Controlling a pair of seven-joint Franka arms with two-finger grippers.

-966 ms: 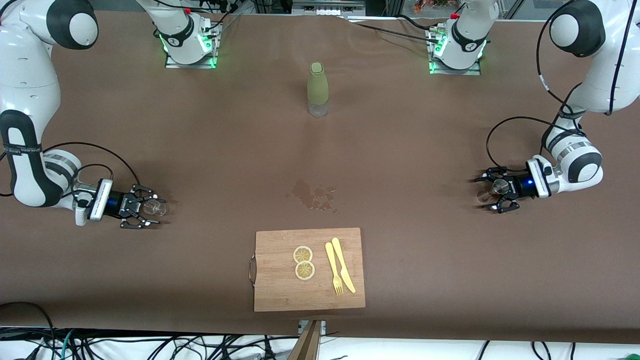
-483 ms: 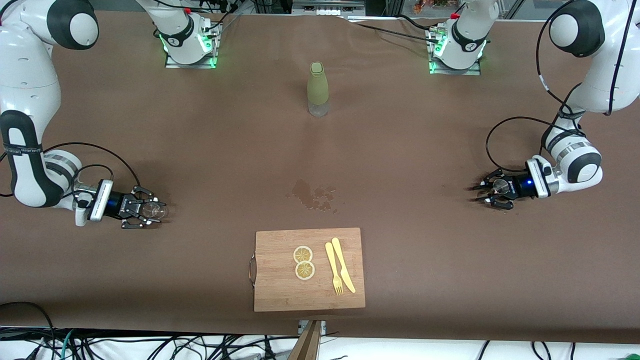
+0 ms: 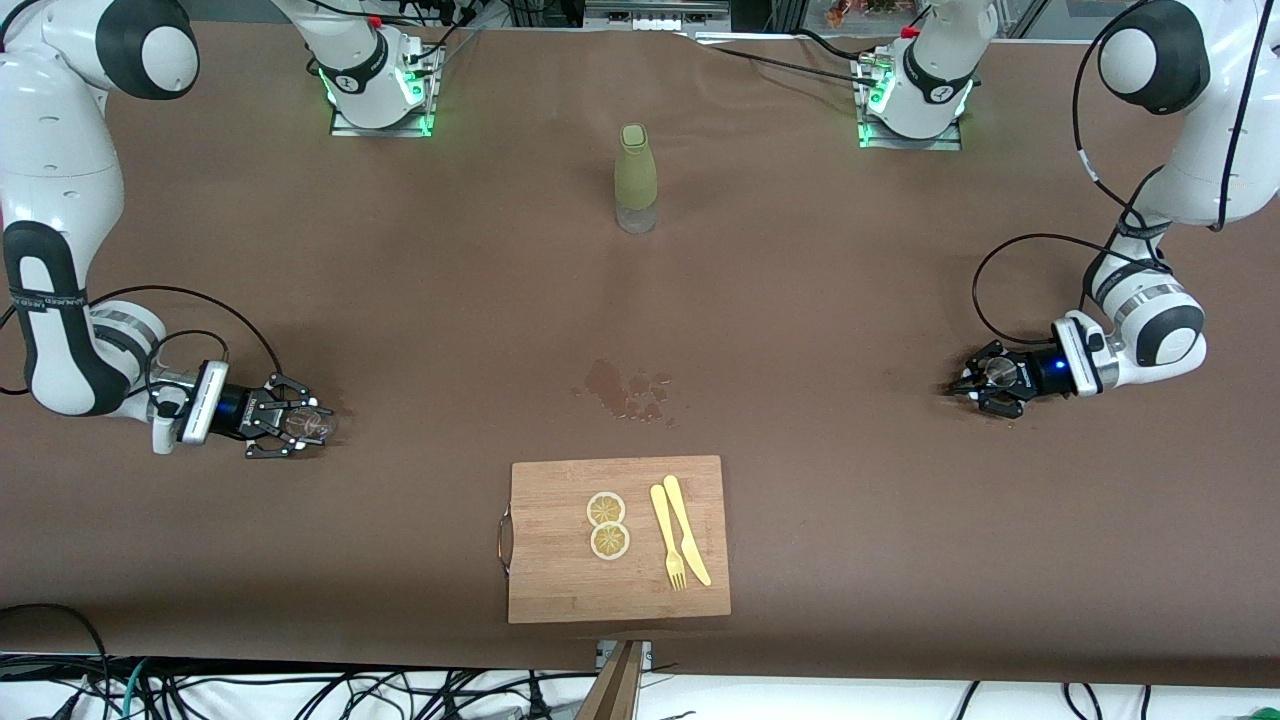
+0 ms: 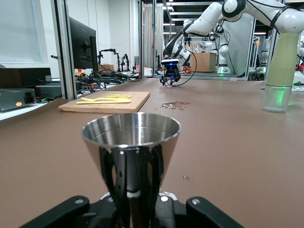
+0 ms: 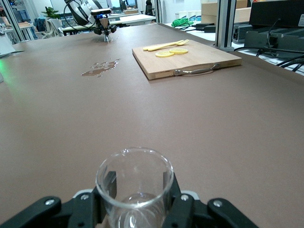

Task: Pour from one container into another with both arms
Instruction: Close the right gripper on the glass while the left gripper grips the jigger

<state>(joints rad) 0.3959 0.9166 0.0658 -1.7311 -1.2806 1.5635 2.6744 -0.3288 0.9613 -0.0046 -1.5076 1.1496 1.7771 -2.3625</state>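
The tiny clear glass cup [image 3: 310,424] stands at the right arm's end of the table. My right gripper [image 3: 297,426] is shut on it, with a black finger [image 5: 110,183] on each side of the cup [image 5: 134,187]. At the left arm's end is the shiny steel jigger [image 3: 998,372]. My left gripper [image 3: 984,379] is shut on the narrow waist of the jigger [image 4: 131,138]. Both hands lie low and level, close to the tabletop. I cannot see whether either container holds liquid.
A wet spill [image 3: 628,390] darkens the brown table middle. Nearer the front camera lies a wooden cutting board [image 3: 560,590] with two lemon slices [image 3: 607,525], a yellow fork and a knife. An olive-green bottle [image 3: 635,175] stands upright between the arm bases.
Both grippers have closed: the left one from wide open onto the jigger's waist, the right one onto the glass cup. Neither arm has shifted much.
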